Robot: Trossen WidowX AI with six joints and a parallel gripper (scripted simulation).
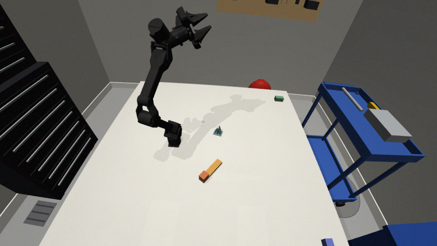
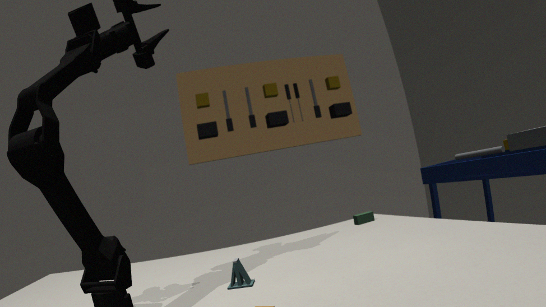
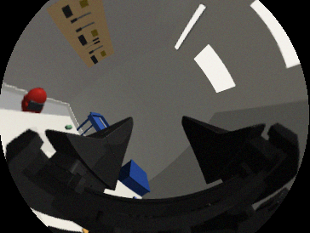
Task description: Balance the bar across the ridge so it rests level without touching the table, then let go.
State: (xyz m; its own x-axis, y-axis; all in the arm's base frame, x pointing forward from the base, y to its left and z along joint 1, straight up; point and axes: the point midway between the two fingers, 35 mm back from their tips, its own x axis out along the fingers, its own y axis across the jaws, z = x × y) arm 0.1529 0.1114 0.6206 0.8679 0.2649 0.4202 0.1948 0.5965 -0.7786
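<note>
An orange bar (image 1: 214,166) with a red-orange block (image 1: 203,175) at its near end lies on the white table (image 1: 262,201) in the top view. Only a sliver of the bar (image 2: 264,306) shows at the bottom edge of the exterior view. The small teal ridge (image 1: 217,131) (image 2: 239,277) stands upright behind the bar, with nothing on it. My gripper (image 1: 209,20) (image 2: 165,17) (image 3: 157,120) is open and empty, high above the table and well away from both bar and ridge.
A green block (image 1: 278,98) (image 2: 363,218) (image 3: 68,127) lies at the table's far right corner. A purple block (image 1: 327,242) is at the near right edge. A blue cart (image 1: 345,122) stands right of the table, and a black drawer cabinet (image 1: 45,128) stands left.
</note>
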